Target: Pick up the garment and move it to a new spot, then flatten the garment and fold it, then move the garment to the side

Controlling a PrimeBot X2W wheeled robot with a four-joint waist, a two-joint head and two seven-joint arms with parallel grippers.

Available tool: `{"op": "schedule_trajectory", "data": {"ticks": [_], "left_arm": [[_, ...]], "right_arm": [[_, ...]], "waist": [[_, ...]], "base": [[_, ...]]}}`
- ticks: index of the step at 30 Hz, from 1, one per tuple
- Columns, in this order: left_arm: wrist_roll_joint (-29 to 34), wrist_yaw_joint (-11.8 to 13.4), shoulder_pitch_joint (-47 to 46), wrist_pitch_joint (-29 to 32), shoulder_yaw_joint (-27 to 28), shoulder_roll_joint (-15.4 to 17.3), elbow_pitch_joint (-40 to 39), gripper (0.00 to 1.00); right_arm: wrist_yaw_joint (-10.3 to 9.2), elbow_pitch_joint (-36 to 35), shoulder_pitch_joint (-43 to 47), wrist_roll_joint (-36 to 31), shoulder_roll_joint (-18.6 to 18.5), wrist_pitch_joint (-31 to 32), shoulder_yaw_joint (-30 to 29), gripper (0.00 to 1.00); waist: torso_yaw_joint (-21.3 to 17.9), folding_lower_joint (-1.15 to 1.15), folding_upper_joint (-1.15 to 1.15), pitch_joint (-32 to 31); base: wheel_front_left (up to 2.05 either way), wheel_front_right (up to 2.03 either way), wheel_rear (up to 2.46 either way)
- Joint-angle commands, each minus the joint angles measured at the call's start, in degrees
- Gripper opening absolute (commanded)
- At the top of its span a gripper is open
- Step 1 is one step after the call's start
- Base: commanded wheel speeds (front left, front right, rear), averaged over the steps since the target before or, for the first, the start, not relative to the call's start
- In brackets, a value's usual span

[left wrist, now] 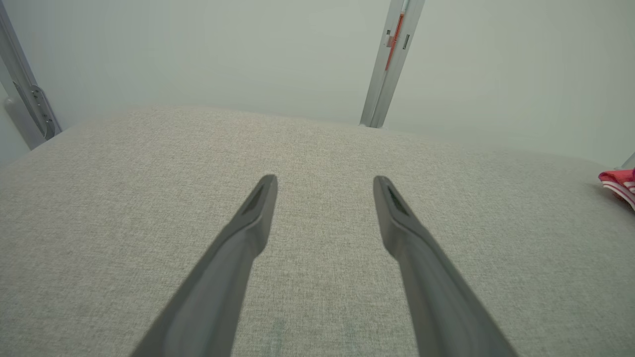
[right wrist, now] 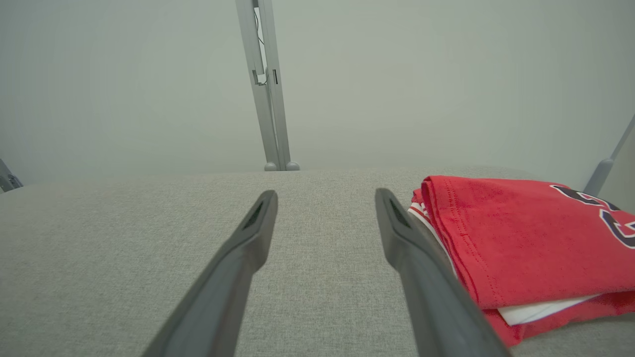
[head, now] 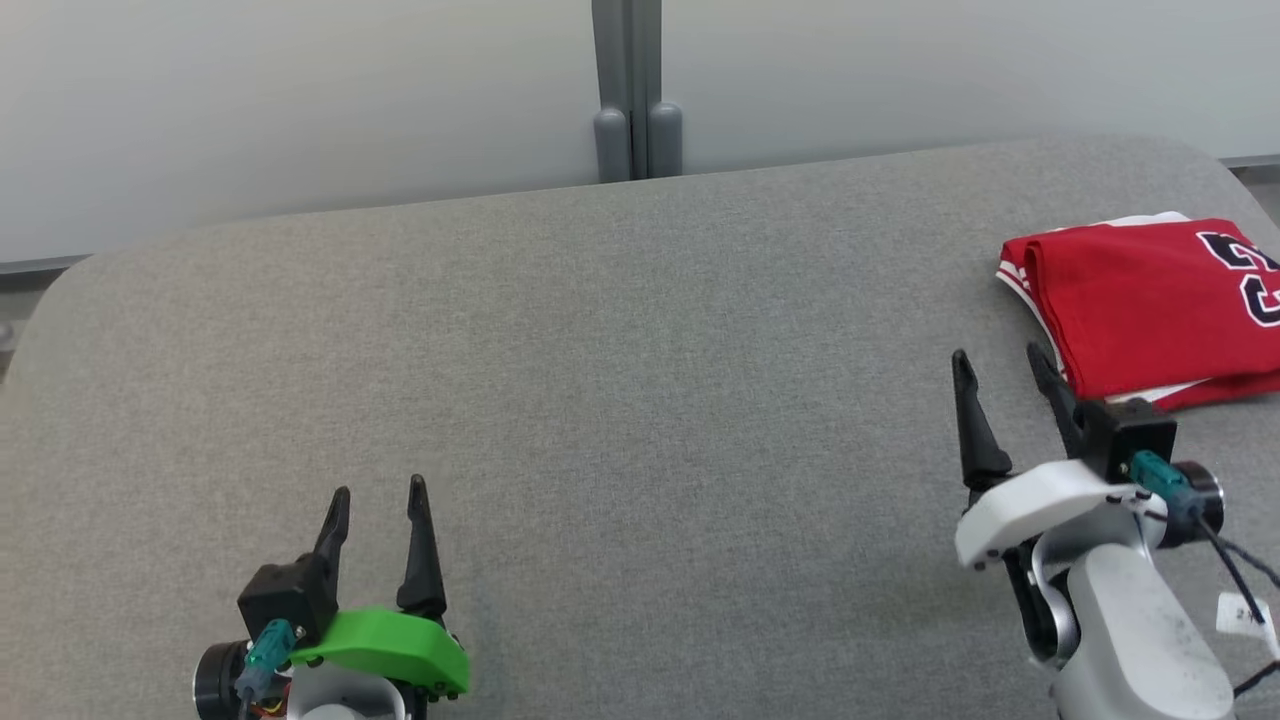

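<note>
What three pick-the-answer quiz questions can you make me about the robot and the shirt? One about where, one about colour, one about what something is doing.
1. Where does the garment lie on the table?
A. At the robot's far right
B. In the middle
C. At the far left

2. What colour is most of the garment?
A. Blue
B. Red
C. Yellow

3. How is the right gripper?
A. Shut on the garment
B. Lifting the garment
C. Open, holding nothing

Answers:
1 A: it lies folded by the table's right edge.
2 B: the cloth is red, with white trim and dark numerals.
3 C: its fingers stand apart with bare table between them, and the garment lies flat beside them.
</note>
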Motion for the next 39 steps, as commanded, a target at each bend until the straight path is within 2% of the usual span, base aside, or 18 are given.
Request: {"op": "schedule_trajectory", "data": {"ticks": [1, 7, 14, 39], "left_arm": [[0.55, 0.14, 1.18, -0.15, -0.16, -0.33, -0.41, 1.00], [1.17, 0.52, 3.78, -0.14, 0.06, -0.72, -1.88, 1.00], [1.69, 1.31, 5.30, -0.15, 0.38, -0.99, -2.16, 1.00], [3.34, 1.95, 5.78, -0.15, 1.79, -1.15, -2.87, 1.00]], "right_arm": [[-0.11, -1.63, 2.48, -0.39, 1.15, -0.12, -0.31, 1.00], [-0.11, -6.54, 10.08, -2.22, 3.45, 0.37, -0.47, 1.00], [-0.11, -8.47, 13.68, 1.81, 3.55, 0.90, 1.55, 1.00], [-0.11, -10.77, 14.63, 2.10, 3.61, 2.05, 2.13, 1.00]], "waist": [[1.36, 0.00, 0.00, -1.45], [2.42, 0.00, 0.00, -2.35], [3.10, 0.00, 0.00, -2.95], [2.94, 0.00, 0.00, -3.07]], "base": [[0.00, 0.00, 0.00], [0.00, 0.00, 0.00], [0.00, 0.00, 0.00], [0.00, 0.00, 0.00]]}}
